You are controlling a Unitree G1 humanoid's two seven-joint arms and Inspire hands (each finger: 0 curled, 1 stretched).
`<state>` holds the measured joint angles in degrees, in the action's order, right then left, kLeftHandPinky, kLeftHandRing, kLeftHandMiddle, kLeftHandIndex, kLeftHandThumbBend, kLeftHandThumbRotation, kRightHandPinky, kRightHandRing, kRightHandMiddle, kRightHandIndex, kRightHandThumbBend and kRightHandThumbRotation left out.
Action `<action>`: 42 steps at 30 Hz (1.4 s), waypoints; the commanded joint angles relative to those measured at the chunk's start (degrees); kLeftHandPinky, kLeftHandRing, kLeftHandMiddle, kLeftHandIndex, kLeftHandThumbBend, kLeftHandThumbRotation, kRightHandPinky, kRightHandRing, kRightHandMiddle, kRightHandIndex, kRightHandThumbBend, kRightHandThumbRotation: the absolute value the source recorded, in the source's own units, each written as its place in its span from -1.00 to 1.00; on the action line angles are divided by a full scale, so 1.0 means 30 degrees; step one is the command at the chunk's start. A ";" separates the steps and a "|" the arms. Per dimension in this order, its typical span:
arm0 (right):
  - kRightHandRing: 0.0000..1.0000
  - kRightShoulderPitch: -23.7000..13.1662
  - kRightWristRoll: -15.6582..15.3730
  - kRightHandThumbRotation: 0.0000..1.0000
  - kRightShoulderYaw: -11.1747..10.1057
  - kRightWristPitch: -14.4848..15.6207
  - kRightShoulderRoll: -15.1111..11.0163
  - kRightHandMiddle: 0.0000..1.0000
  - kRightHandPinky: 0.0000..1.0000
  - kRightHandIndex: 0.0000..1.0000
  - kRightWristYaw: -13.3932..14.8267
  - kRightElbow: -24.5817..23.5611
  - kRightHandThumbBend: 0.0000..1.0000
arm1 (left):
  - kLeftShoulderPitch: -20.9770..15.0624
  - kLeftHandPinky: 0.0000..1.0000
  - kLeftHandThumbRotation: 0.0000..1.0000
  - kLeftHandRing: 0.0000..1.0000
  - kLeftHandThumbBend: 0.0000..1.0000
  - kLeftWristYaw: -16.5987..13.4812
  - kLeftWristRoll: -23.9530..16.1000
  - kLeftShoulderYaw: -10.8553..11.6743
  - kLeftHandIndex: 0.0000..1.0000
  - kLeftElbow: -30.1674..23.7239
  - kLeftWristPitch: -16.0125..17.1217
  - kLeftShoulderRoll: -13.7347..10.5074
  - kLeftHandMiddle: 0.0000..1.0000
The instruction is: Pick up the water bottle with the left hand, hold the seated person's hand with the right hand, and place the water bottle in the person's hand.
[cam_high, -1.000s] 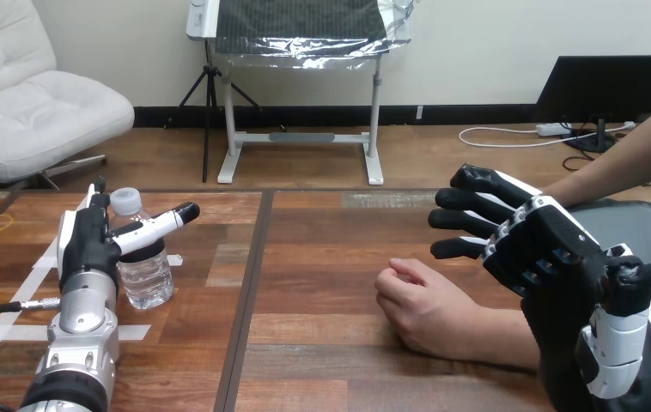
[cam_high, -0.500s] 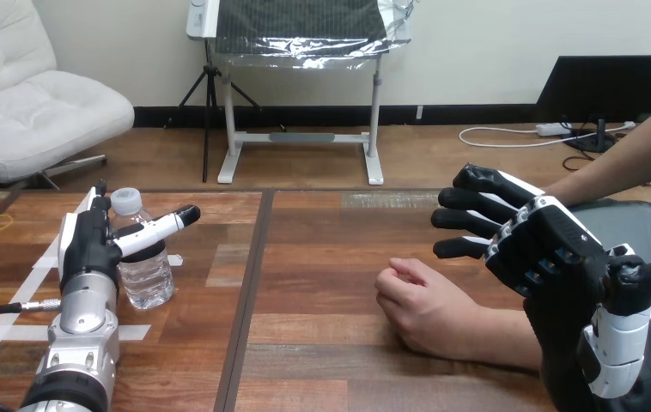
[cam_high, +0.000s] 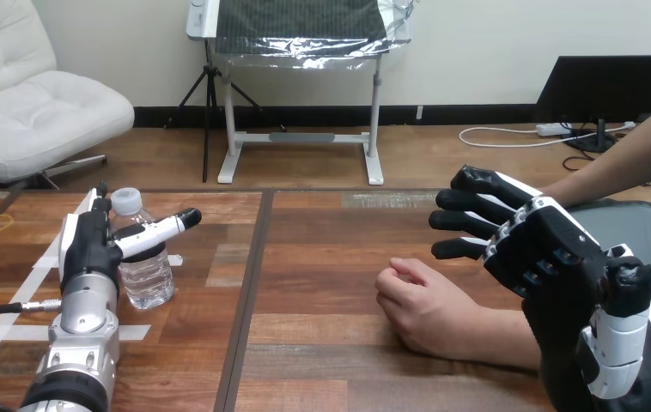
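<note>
Little has moved since a second ago: our left hand point(cam_high: 90, 249) has sunk a touch beside the water bottle point(cam_high: 146, 276), its thumb tip slightly lower, while the bottle, our right hand point(cam_high: 554, 249) and the person's hand point(cam_high: 425, 305) sit where they were.

Our left hand is held edge-up with its back to the left, wide open. Its fingers point straight away from us and its thumb point(cam_high: 163, 229) stretches out to its right. The water bottle stands upright on the table point(cam_high: 322, 257), just to the hand's right, in the gap between that thumb and those fingers. The thumb crosses in front of the bottle's shoulder, and the white cap point(cam_high: 126, 202) rises above it beside the fingertips. We cannot tell whether thumb or fingers touch the bottle; nothing is curled round it.

Our right hand hangs above the table, also spread open, fingers lightly bent and reaching to its left. The person's hand rests on the wood as a loose fist, below and left of those fingertips and apart from them. The person's forearm point(cam_high: 502, 335) runs under our right palm; we cannot tell whether they touch.
</note>
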<state>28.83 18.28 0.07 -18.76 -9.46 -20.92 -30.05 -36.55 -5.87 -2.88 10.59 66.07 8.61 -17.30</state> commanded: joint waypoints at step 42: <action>0.50 -0.0478 0.0173 1.00 -0.0134 0.0168 -0.0107 0.54 0.33 0.55 0.0055 -0.1792 0.70 | -0.1353 0.54 -0.91 0.77 0.97 -0.1240 -0.0781 -0.1000 0.85 0.0367 -0.0302 0.0053 0.81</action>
<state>29.02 18.44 -0.09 -18.17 -9.46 -21.21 -32.79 -36.55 -8.44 -4.98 8.03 67.59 8.16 -17.18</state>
